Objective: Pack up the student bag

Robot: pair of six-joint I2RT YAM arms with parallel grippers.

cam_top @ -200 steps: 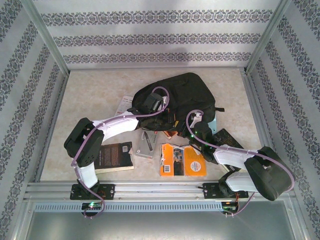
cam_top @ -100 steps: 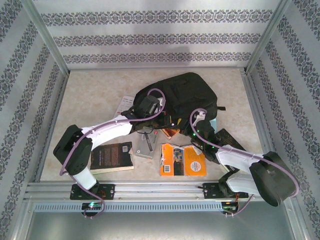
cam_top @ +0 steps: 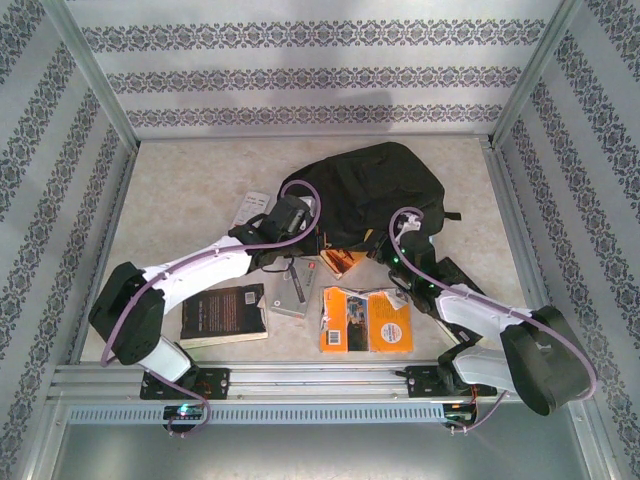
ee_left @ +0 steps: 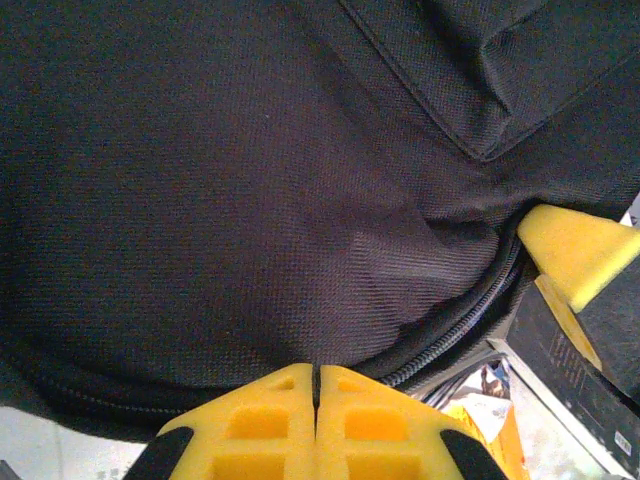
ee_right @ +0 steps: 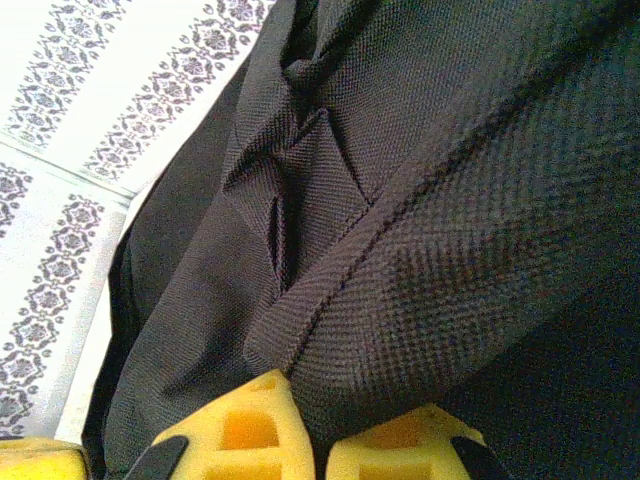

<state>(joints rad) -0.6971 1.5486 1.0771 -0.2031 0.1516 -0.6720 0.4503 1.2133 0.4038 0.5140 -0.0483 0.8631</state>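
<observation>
While the student bag (cam_top: 380,190) lies slumped at the middle of the bench (cam_top: 190,190), toward the far side, packing is judged to be barely begun. Nothing is seen going into it, and the loose goods are spread along its near side. A dark-covered book (cam_top: 225,312) is noted at near left, a grey flat item (cam_top: 292,292) beside it, and an orange-covered book (cam_top: 366,320) at near centre. A small orange-red thing (cam_top: 340,262) sits just by the bag's near edge, a white leaflet (cam_top: 250,208) is at the bag's left, and a second dark book (cam_top: 458,275) is partly covered by the right arm. The left gripper (ee_left: 316,385) is seen pressed together at the bag's near edge, close to a zipper track (ee_left: 460,330); whether any cloth is caught between the pads cannot be told. The right gripper (ee_right: 314,410) is seen pinching a fold of the bag's fabric. Opening the bag is taken to be the step in hand, with all loading left to do. Whether the zipper is undone, and what, if anything, is inside, is hidden. The bag's near edge is masked by both wrists in the top view, and the small items cannot be identified.
</observation>
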